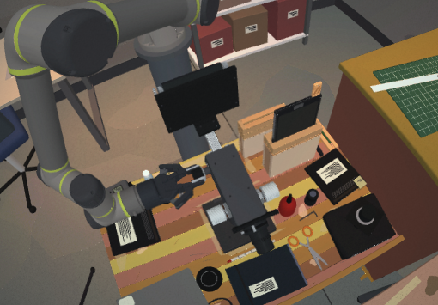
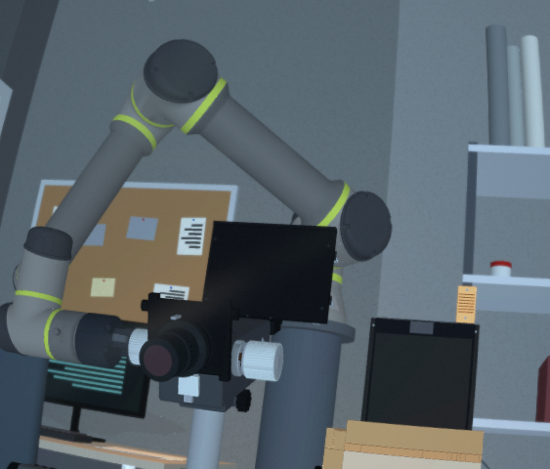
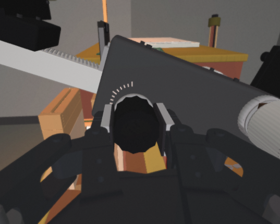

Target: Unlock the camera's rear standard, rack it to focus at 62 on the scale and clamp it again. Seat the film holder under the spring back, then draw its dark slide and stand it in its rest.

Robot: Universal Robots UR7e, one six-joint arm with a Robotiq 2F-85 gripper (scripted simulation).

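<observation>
A black lock knob (image 3: pixel 136 125) sticks out of the left side of the camera's dark grey rail block (image 1: pixel 237 187), with a short arc of tick marks above it. The knob is held between the fingers of my gripper (image 3: pixel 136 122) (image 1: pixel 194 175), which reaches in from the left. The black rear standard (image 1: pixel 196 98) (image 2: pixel 271 271) sits at the far end of the toothed rail (image 3: pixel 50 65). White focus knobs (image 1: pixel 269 190) (image 2: pixel 260 359) flank the block. The film holder (image 1: pixel 297 122) (image 2: pixel 420 373), with a tan tab on top, stands upright in a wooden rack (image 1: pixel 293 150) to the right.
A brown cabinet with a green cutting mat (image 1: pixel 408 93) rises right of the bench. On the bench lie a black case (image 1: pixel 358 225), labelled black boxes (image 1: pixel 336 175), a red blower (image 1: pixel 287 205), scissors (image 1: pixel 308 246) and a tape roll (image 1: pixel 209 278). Shelves with boxes (image 1: pixel 253 15) stand behind.
</observation>
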